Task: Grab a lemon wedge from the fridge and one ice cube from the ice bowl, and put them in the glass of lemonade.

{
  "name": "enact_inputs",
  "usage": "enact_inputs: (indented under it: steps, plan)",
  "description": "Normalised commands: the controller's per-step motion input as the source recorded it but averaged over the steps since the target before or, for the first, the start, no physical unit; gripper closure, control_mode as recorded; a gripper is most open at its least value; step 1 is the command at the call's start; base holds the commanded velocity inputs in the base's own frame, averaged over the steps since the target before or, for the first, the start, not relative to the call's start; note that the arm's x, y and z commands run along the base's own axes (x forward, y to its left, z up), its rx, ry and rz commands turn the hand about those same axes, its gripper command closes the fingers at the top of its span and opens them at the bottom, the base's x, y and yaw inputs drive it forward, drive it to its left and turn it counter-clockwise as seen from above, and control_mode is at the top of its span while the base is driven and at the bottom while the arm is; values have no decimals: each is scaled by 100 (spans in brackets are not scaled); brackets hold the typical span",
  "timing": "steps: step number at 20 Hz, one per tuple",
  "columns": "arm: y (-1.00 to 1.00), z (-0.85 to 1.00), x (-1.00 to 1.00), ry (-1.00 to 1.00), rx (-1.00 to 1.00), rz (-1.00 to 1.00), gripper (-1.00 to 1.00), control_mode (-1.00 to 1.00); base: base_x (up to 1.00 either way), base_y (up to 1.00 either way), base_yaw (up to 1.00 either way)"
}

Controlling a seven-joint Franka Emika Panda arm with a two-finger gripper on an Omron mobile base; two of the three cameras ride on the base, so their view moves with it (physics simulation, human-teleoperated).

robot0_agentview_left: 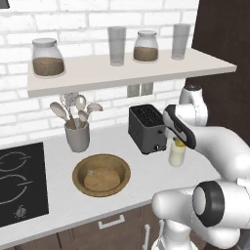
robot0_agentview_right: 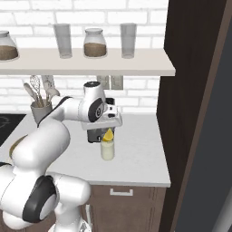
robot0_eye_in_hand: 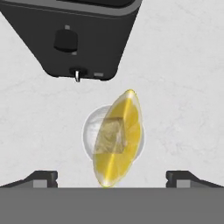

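The lemon wedge [robot0_eye_in_hand: 120,135] stands on edge in the mouth of the glass of lemonade [robot0_eye_in_hand: 87,131], its yellow tip poking above the rim. A clear ice cube [robot0_eye_in_hand: 109,136] shows inside the glass, behind the wedge. My gripper [robot0_eye_in_hand: 111,177] hovers straight above the glass, open, with its fingers wide apart and off the wedge. From the side, the gripper [robot0_agentview_right: 108,128] hangs just over the lemon wedge [robot0_agentview_right: 108,135] and the glass of lemonade [robot0_agentview_right: 107,150]. The brown ice bowl [robot0_agentview_left: 78,171] lies on the counter to the left. The grey fridge [robot0_agentview_right: 213,149] is at the far right.
A black toaster [robot0_agentview_left: 145,128] stands right behind the glass. A grey utensil cup [robot0_agentview_left: 77,136] and a black cooktop [robot0_agentview_left: 19,180] sit further left. The shelf [robot0_agentview_left: 122,73] above carries jars and tall glasses. A dark tall cabinet panel [robot0_agentview_right: 190,90] bounds the counter's right end.
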Motion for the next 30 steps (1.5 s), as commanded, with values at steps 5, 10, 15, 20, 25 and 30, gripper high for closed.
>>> enact_inputs:
  steps: [5, 10, 15, 20, 25, 30]
  plan:
    - [3, 3, -23, -1, 0, 0, -100, -100, 0, 0, 0]
    - [0, 12, -18, -3, 1, 1, -100, -100, 0, 0, 0]
    - [1, 27, -18, -8, 5, 1, -100, -100, 0, 0, 0]
    - [1, 50, 0, -11, 11, 0, -100, -100, 0, 0, 0]
    - [0, 51, 0, -4, 16, 0, -100, -100, 0, 0, 0]
    - [0, 24, 0, -3, 11, 0, -100, -100, 0, 0, 0]
